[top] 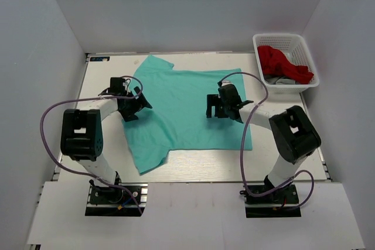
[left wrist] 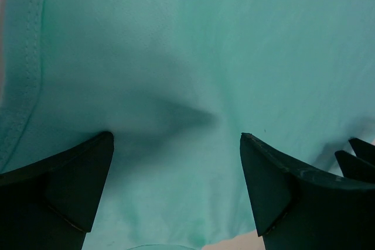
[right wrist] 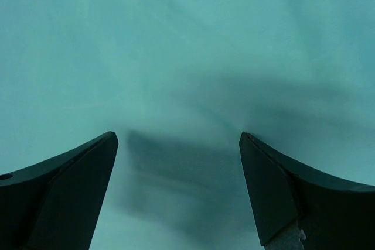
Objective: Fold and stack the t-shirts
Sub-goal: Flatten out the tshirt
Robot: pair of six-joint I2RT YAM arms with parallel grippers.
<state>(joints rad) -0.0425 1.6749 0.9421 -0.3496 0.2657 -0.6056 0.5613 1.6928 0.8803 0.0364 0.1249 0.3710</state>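
One turquoise t-shirt point(top: 187, 106) lies spread flat near the middle of the white table point(top: 199, 165). Its long axis runs left to right. The two short sleeves stick out at the left end, one toward 11 o'clock and one toward 7 o'clock, so the neck end points to 9 o'clock and the straight bottom hem to 3 o'clock.

There are two arms. The left gripper point(top: 133, 108) hangs over the neck end of the shirt and covers the collar, so the collar cannot be seen. In the left wrist view its two dark fingers point(left wrist: 64, 191) stand wide apart with only cloth between them, and nothing is held. A stitched edge point(left wrist: 23, 57) of the shirt runs along the left border there; which edge it is, I cannot tell.

The right gripper point(top: 214, 112) hangs over the hem half of the shirt, at about 3 o'clock from the middle of the shirt. Its fingers point(right wrist: 64, 191) are also spread wide, holding nothing. The cloth fills that whole view, soft and blurred.

At 2 o'clock, at the far right, stands one white basket point(top: 281, 37). It holds one red garment point(top: 281, 62) and a piece of grey cloth point(top: 282, 80), mostly hidden under the red one.
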